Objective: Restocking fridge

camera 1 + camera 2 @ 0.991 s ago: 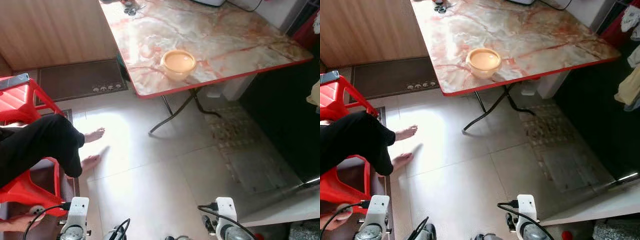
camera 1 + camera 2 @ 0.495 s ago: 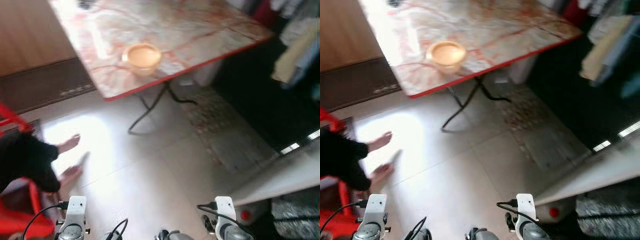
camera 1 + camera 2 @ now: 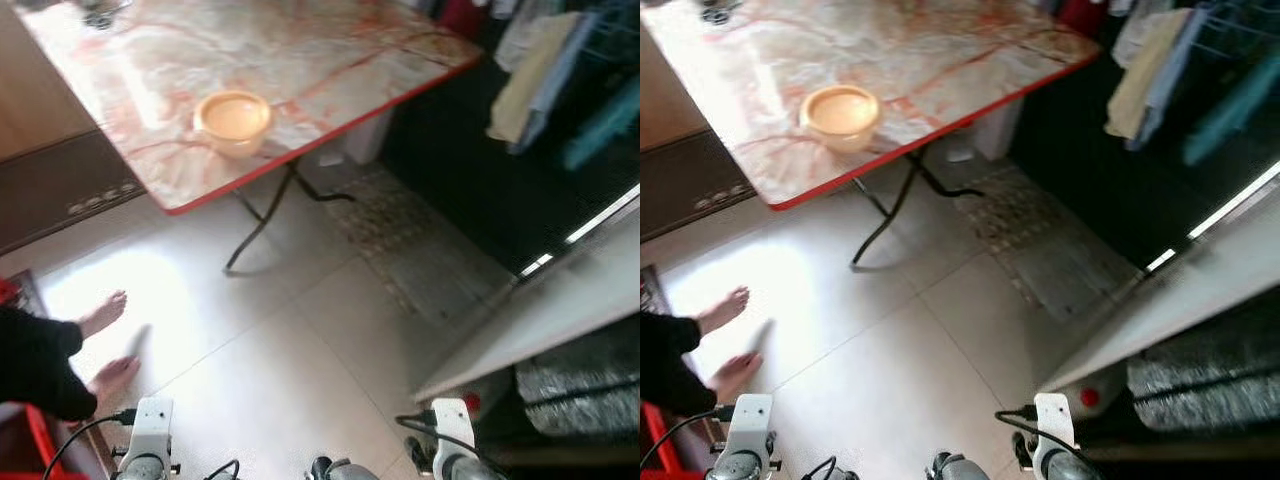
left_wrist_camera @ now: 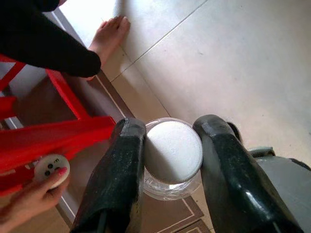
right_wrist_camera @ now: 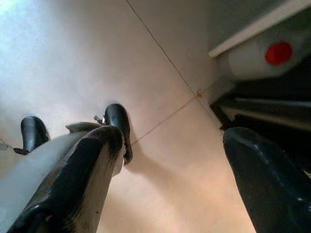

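In the left wrist view, my left gripper (image 4: 170,128) is shut on a clear jar with a white ridged lid (image 4: 173,151), held low above the tiled floor. In the right wrist view, my right gripper (image 5: 172,141) is open, with only floor between its fingers. Close beside it, a white bottle with a red cap (image 5: 278,53) rests under a white ledge. The open white fridge door (image 3: 560,300) stands at my right, with a dark interior below it. Both wrists, left (image 3: 147,440) and right (image 3: 452,440), hang low at the bottom of the eye views.
A marble-patterned table with a red rim (image 3: 330,60) stands ahead on the left and carries a yellow bowl (image 3: 233,117). A person sits on a red chair (image 4: 58,136) at my left, bare feet (image 3: 105,312) on the floor, one hand holding a small remote (image 4: 48,170). Clothes (image 3: 530,60) hang at upper right.
The camera has swung to the right: table, bowl and person slid leftward in the picture, while the white fridge door and hanging clothes came into view. Both arms stay low.
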Motion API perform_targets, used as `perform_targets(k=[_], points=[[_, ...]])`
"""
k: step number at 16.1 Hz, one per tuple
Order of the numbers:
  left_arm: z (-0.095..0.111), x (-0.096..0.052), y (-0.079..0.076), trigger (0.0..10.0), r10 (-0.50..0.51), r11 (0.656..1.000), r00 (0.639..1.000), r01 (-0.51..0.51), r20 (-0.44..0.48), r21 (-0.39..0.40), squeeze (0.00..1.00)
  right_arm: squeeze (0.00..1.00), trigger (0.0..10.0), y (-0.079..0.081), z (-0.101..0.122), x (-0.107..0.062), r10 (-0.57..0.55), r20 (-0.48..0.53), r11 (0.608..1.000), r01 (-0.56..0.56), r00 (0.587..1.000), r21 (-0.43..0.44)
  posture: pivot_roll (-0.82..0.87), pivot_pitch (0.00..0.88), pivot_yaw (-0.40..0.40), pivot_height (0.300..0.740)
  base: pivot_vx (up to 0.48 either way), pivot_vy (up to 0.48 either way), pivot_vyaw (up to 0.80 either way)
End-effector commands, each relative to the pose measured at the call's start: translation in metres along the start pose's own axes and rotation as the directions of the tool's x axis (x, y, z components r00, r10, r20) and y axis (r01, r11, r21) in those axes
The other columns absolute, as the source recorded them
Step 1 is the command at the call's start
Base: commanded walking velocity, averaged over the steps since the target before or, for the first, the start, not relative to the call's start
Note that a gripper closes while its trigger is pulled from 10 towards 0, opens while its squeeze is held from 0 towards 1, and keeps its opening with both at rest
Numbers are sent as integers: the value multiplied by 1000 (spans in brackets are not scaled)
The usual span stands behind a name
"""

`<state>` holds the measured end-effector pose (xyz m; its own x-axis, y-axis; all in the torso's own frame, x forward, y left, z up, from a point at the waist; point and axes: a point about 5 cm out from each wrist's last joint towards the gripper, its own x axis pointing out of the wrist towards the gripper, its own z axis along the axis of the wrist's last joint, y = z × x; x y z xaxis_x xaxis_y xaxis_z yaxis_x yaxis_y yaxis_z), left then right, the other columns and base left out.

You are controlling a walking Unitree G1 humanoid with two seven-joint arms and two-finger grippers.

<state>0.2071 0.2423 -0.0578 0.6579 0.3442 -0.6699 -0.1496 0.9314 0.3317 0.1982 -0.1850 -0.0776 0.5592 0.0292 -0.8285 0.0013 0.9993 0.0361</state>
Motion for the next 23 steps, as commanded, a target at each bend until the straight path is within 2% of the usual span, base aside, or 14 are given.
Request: perform_targets(k=[1, 5, 7, 12, 15, 20, 23], points=[[-16, -4, -3, 10000, -10, 1000, 998, 11, -58, 17, 0, 0, 10000, -3, -8, -1, -4, -25, 1000, 4, 1000, -7, 32, 175, -100, 740, 0, 0, -800], [-17, -5, -10, 10000, -23, 1000, 998, 24, -64, 9, 0, 0, 10000, -4, -10, -2, -5, -31, 1000, 4, 1000, -15, 27, 140, -101, 740, 0, 0, -800], [-19, -5, -8, 10000, -11, 1000, 996, 9, -84, -20, 0, 0, 10000, -4, -10, -2, -5, -31, 1000, 5, 999, -15, 27, 131, -100, 740, 0, 0, -800], [-20, -4, -2, 10000, 4, 1000, 996, -4, -90, 3, 0, 0, 10000, -3, -10, -2, -8, -29, 1000, 8, 1000, -14, 32, 101, -96, 740, 0, 54, -800], [-24, -5, -1, 10000, 12, 1000, 994, -12, -107, 3, 0, 0, 10000, -3, -11, -2, -16, -26, 1000, 16, 1000, -9, 31, 106, -93, 740, 0, 387, -800], [-28, -6, 2, 10000, 18, 1000, 993, -17, -117, 15, 0, 0, 10000, -3, -12, -2, -23, -25, 1000, 23, 999, -9, 38, 148, -88, 740, 0, 0, -800], [-30, -6, 5, 10000, 18, 999, 993, -14, -119, 37, 0, 0, 10000, 1, -13, -2, -20, -25, 1000, 20, 999, 4, 35, 172, -76, 740, 0, 259, -800]])
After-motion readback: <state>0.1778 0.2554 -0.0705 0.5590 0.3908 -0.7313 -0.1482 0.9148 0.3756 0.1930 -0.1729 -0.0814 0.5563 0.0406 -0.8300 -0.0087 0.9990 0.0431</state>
